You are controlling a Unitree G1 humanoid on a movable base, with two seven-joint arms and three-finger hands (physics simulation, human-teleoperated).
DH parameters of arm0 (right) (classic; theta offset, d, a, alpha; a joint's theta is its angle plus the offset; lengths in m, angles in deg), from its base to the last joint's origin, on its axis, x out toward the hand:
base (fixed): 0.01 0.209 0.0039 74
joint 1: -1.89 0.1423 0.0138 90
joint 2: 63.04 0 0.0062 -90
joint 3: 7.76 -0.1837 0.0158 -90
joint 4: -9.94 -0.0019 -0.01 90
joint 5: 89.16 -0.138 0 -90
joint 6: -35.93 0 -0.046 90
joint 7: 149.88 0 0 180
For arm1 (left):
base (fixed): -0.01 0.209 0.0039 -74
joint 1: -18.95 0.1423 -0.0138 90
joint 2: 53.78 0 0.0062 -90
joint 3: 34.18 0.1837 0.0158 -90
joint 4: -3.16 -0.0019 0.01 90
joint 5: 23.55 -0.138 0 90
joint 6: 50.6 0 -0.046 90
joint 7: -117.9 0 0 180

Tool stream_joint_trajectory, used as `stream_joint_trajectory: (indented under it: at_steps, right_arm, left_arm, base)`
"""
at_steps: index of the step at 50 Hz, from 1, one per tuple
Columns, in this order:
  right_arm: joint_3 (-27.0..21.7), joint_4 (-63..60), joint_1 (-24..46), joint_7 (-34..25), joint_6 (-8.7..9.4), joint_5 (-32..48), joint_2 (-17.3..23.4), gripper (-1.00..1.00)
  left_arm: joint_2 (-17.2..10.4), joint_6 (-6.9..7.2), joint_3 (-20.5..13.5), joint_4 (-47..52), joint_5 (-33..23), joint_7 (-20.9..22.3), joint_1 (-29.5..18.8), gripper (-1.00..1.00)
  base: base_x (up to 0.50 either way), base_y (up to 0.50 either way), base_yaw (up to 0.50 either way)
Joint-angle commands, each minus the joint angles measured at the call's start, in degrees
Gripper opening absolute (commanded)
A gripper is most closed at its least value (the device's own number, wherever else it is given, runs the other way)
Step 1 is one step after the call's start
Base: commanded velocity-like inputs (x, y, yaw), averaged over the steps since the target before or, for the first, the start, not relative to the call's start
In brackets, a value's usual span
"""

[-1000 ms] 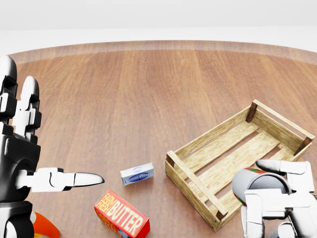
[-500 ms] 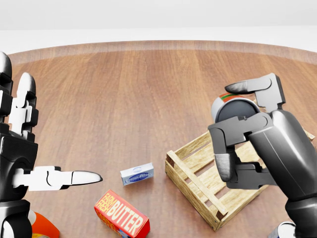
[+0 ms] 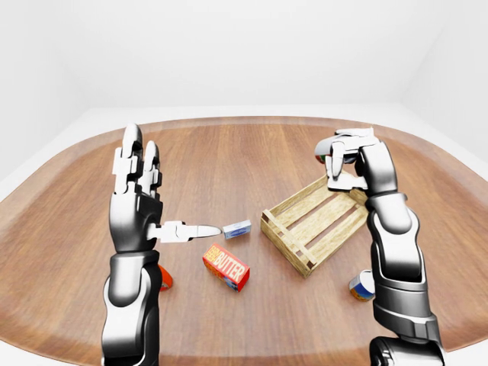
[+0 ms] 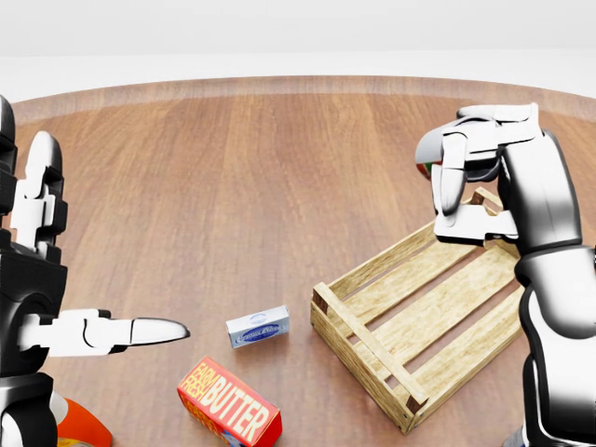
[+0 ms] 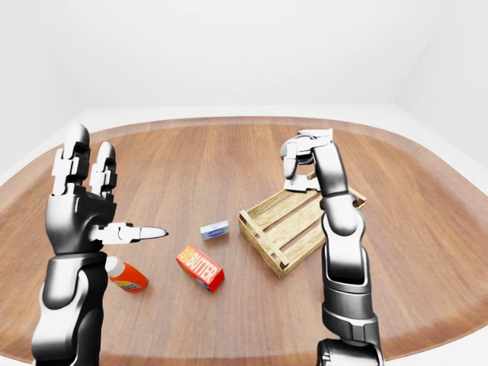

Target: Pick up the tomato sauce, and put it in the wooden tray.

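Note:
My right hand (image 4: 468,186) is shut on the tomato sauce can; only a red and green sliver of it (image 4: 424,169) shows between the fingers. The hand holds the can in the air over the tray's upper right corner. The wooden tray (image 4: 359,341) is a slatted crate lying at the right of the head view, with nothing in it. My left hand (image 4: 88,251) is open and empty, raised at the left edge, fingers up and thumb pointing right.
A red butter box (image 4: 229,402) and a small blue-white box (image 4: 257,327) lie left of the tray. An orange bottle (image 5: 126,275) lies by my left arm. Another can (image 3: 361,287) stands on the table by my right forearm.
My right hand has lifted the can from the bottom right up over the tray, to above its upper right corner. My left hand has barely moved.

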Motion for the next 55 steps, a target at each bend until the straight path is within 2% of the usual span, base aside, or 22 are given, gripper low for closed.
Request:
stream_joint_trajectory:
  at_steps: [1,19,29,39,55]
  right_arm:
    - [-0.35,9.86,1.72,8.15,0.00,-3.60,2.04,-1.00]
    - [1.67,15.98,-0.69,7.35,0.00,2.31,2.79,-1.00]
    - [5.22,19.96,-0.84,5.23,0.00,11.66,2.64,-1.00]
    - [6.28,25.12,2.73,2.93,0.00,17.74,2.90,-1.00]
    - [5.96,29.32,4.49,1.69,0.00,21.06,2.41,-1.00]
  left_arm:
    - [-0.08,0.00,-0.14,0.89,0.25,-0.07,-0.18,1.00]
    - [-0.20,0.00,-0.67,1.52,0.96,-0.32,-0.83,1.00]
    - [-0.21,0.00,-0.61,1.68,1.30,-0.41,-0.67,1.00]
    - [-0.49,0.00,-1.25,1.89,2.07,-0.62,-1.38,1.00]
    - [-0.73,0.00,-1.67,2.37,2.53,-0.78,-1.57,1.00]
  base:
    - [0.00,0.00,0.00]
    - [0.00,0.00,0.00]
    - [0.00,0.00,0.00]
    - [0.00,0.00,0.00]
    - [0.00,0.00,0.00]
